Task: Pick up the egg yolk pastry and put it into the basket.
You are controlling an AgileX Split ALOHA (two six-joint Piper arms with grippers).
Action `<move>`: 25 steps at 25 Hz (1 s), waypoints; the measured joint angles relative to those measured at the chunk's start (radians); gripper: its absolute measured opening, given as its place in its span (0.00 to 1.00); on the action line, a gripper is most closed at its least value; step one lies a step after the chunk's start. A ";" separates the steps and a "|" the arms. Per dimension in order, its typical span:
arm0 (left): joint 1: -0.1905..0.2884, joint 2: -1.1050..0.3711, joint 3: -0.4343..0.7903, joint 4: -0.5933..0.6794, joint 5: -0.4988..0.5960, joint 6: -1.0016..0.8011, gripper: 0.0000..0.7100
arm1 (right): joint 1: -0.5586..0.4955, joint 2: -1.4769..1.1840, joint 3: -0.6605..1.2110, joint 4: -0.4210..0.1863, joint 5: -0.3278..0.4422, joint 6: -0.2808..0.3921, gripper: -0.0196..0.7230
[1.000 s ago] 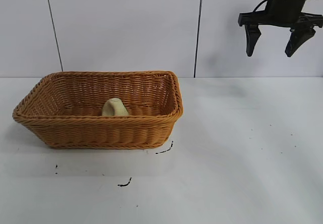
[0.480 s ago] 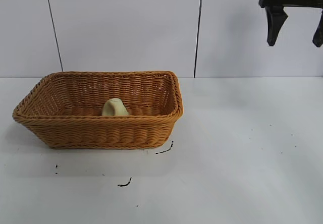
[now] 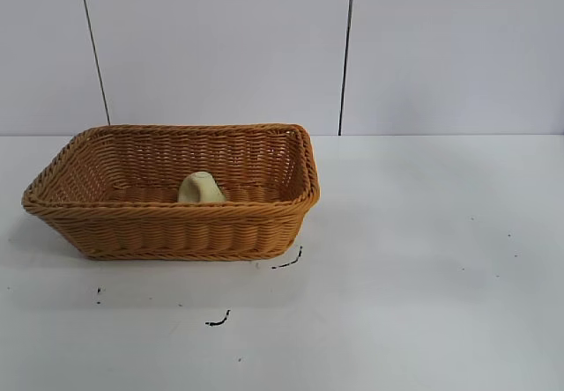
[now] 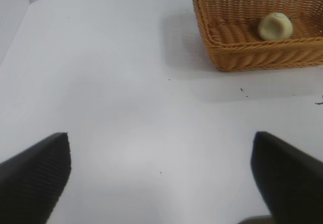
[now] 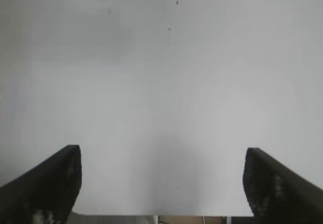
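The pale yellow egg yolk pastry lies inside the orange-brown wicker basket at the left of the table. The left wrist view shows the egg yolk pastry in the basket as well, far from my left gripper, which is open and empty over bare table. My right gripper is open too, with nothing between its fingers, above the white table near an edge. Neither arm shows in the exterior view.
Small black marks dot the white table in front of the basket. A white panelled wall stands behind. The table's edge runs close under the right gripper.
My right gripper, open, has risen and moved right out of the exterior view. The pastry and the basket have not moved.
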 joint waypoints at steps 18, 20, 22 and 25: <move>0.000 0.000 0.000 0.000 0.000 0.000 0.98 | 0.000 -1.031 0.597 0.023 -0.180 -0.031 0.87; 0.000 0.000 0.000 0.000 0.000 0.000 0.98 | 0.000 -1.082 0.598 0.023 -0.180 -0.031 0.87; 0.000 0.000 0.000 0.000 0.000 0.000 0.98 | 0.000 -1.122 0.598 0.023 -0.180 -0.031 0.87; 0.000 0.000 0.000 0.000 0.000 0.000 0.98 | 0.000 -1.184 0.598 0.023 -0.182 -0.031 0.87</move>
